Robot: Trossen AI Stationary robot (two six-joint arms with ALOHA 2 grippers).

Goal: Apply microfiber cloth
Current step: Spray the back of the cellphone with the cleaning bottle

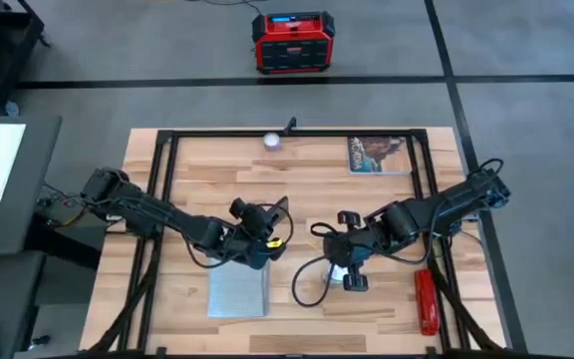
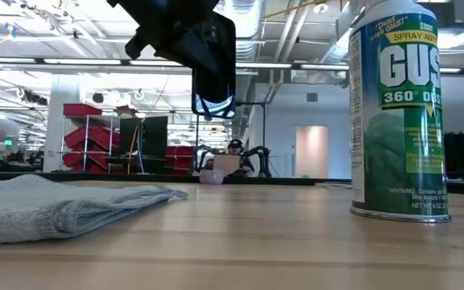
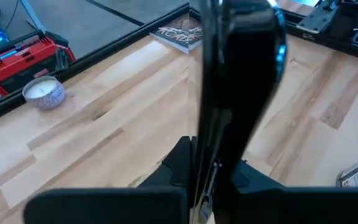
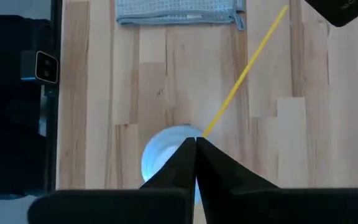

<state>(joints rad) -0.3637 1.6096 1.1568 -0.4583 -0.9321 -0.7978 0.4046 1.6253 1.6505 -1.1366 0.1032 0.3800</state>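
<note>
Microfiber cloth [image 1: 238,291] lies flat on the table [image 1: 307,189], just toward the front edge from the left gripper [image 1: 263,235], its long axis running front to back. That gripper is clamped on the black phone [image 2: 213,60], held on edge above the wood. Farther off, the right gripper [image 1: 351,267], fingers closed and empty, hangs over the spray can [image 2: 400,109]; nothing lies between phone and cloth.

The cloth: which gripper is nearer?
Left. The left gripper holds the phone just beyond the cloth; the right gripper is farther, over the can.
</note>
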